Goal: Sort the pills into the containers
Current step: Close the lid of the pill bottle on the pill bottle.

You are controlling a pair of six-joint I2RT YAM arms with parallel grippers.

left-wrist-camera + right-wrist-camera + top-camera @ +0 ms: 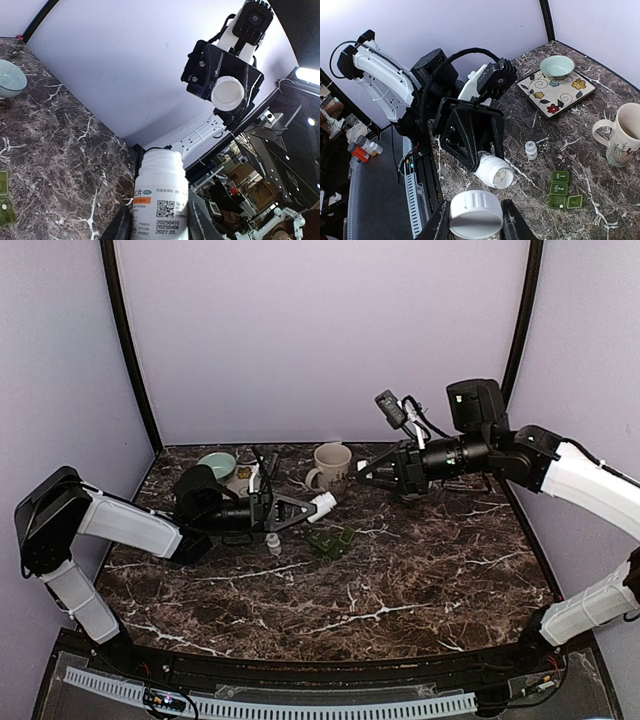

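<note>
Left claw clamped on uncapped bottle mid-frame, right claw clamped on cap; bottle lies near-level, so pills may spill beside tray.

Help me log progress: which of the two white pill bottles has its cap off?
The larger bottle held sideways in the left gripper: mouth open, pills visible, its cap in the right gripper. The small bottle standing on the table is capped.
</note>
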